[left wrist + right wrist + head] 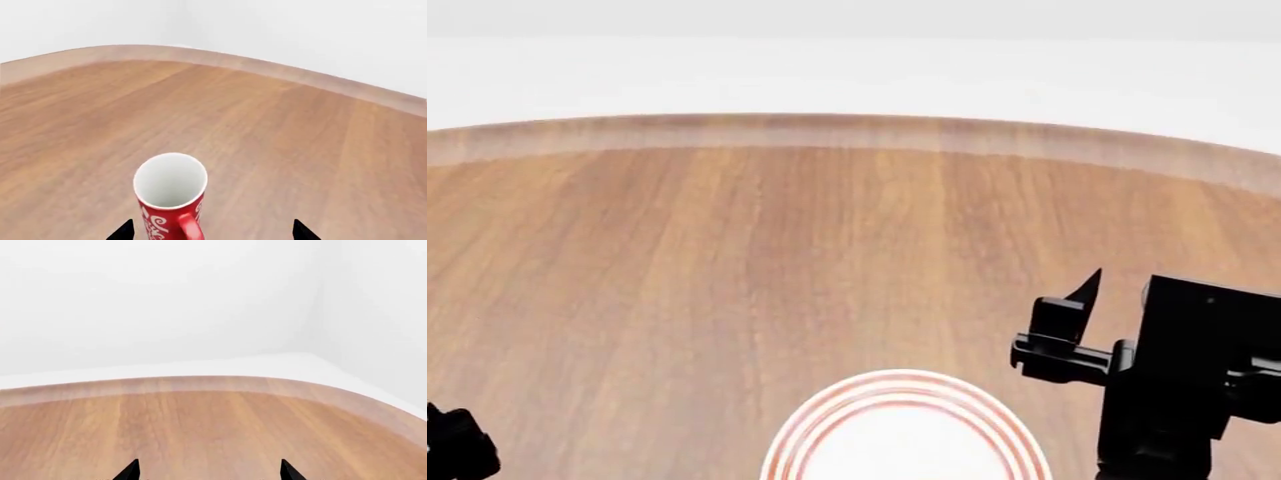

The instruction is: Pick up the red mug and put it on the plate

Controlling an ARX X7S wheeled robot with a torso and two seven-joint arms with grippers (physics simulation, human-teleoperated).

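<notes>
The red mug (170,200) stands upright on the wooden table in the left wrist view, white inside, its red handle toward the camera. My left gripper (212,232) is open; its black fingertips (123,231) flank the mug, which sits close to one tip with a wide gap to the other. The mug does not show in the head view. The plate (905,432), white with red rings, lies at the near middle of the table in the head view. My right gripper (1081,320) is raised to the right of the plate, open and empty, also seen in its wrist view (208,471).
The wooden table (694,260) has a rounded far edge against a white wall. A bit of my left arm (454,445) shows at the lower left corner of the head view.
</notes>
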